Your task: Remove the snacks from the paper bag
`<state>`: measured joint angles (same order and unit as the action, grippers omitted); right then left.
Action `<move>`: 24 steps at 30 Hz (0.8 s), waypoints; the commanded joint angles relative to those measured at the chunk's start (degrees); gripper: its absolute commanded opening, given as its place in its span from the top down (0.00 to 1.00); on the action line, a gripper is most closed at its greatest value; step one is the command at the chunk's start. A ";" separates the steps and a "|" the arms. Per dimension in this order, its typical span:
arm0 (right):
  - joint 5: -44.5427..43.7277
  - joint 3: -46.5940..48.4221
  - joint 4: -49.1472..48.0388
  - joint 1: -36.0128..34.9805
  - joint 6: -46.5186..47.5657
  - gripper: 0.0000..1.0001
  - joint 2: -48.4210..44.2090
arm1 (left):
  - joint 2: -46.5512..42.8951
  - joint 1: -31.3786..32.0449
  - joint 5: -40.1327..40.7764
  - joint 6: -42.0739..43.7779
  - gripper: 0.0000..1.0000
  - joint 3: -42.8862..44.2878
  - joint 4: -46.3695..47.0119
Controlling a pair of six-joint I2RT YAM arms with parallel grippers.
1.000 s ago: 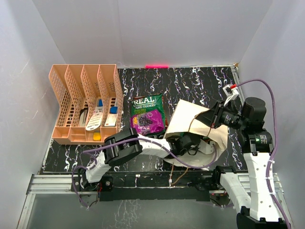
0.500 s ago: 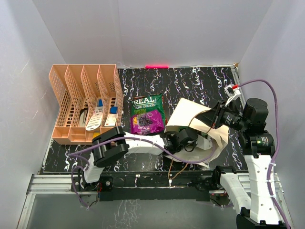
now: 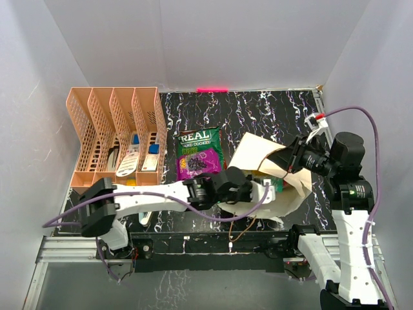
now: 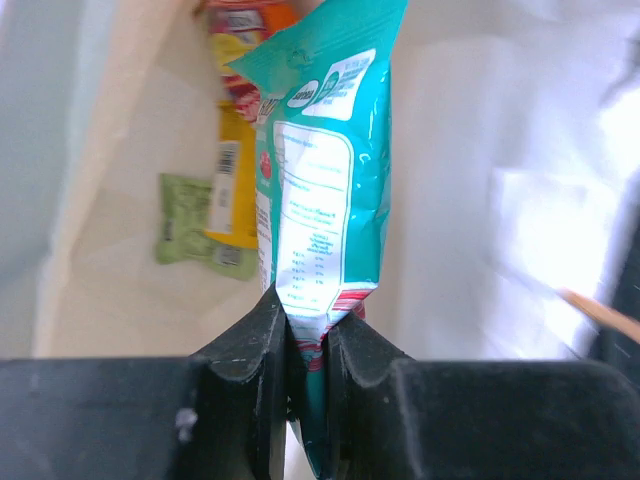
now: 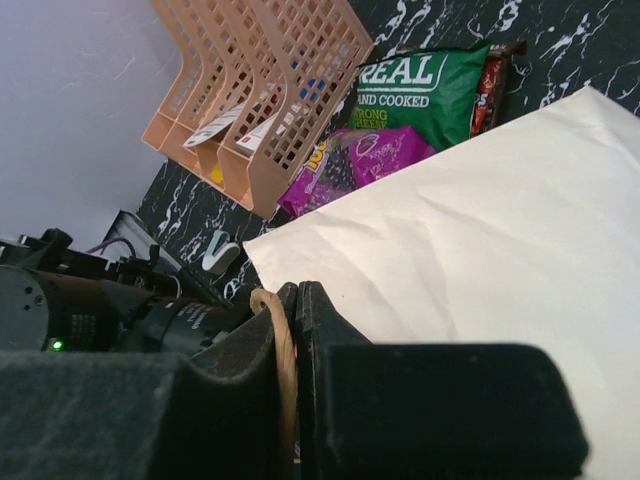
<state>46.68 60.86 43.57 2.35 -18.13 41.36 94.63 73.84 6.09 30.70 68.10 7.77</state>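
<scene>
The cream paper bag (image 3: 255, 152) lies on its side on the black marbled table, mouth toward the near edge. My left gripper (image 4: 307, 325) is at the mouth, shut on the bottom seam of a teal snack packet (image 4: 330, 170), which also shows in the top view (image 3: 276, 185). Deeper inside lie an orange-yellow packet (image 4: 238, 130) and a light green one (image 4: 195, 235). My right gripper (image 5: 297, 300) is shut on the bag's brown cord handle (image 5: 284, 360), holding the upper side up. A green "REAL" bag (image 3: 199, 143) and a purple packet (image 3: 201, 166) lie on the table left of the paper bag.
A peach lattice file rack (image 3: 116, 139) with stationery stands at the left. A small white piece (image 3: 143, 218) lies near the front edge under the left arm. White walls close in the table on three sides.
The left gripper has shut on the teal packet. The left arm has risen, lifting the packet at the bag's mouth. The right arm has held still.
</scene>
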 commanded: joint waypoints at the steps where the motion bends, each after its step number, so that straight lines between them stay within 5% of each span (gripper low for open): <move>1: -3.23 5.55 -2.54 0.02 0.39 0.92 0.30 | -14.86 1.20 -12.63 -2.69 1.00 -5.28 -5.07; 5: -9.92 7.90 -3.92 0.02 1.32 0.92 1.17 | -28.71 1.48 -13.03 -7.10 1.00 -6.69 -10.63; 11: -36.50 6.53 -9.91 0.02 3.29 0.92 -1.31 | -42.19 1.51 -5.81 -10.93 1.00 -5.13 -16.84; 15: -49.30 9.67 -10.83 0.02 8.20 0.92 -2.11 | -40.38 1.33 17.87 -4.81 1.00 -1.66 -26.30; 17: -51.68 11.81 -10.98 0.02 10.40 0.92 -2.75 | -38.88 -0.01 23.23 2.58 1.00 -2.72 -25.71; 24: -44.74 12.14 -13.41 0.02 11.03 0.92 -6.12 | -27.45 -20.69 13.10 17.16 1.00 -7.40 -11.44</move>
<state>0.69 70.50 36.14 2.35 -8.60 37.56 61.32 63.96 19.53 38.50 61.73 -11.55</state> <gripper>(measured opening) 0.077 0.123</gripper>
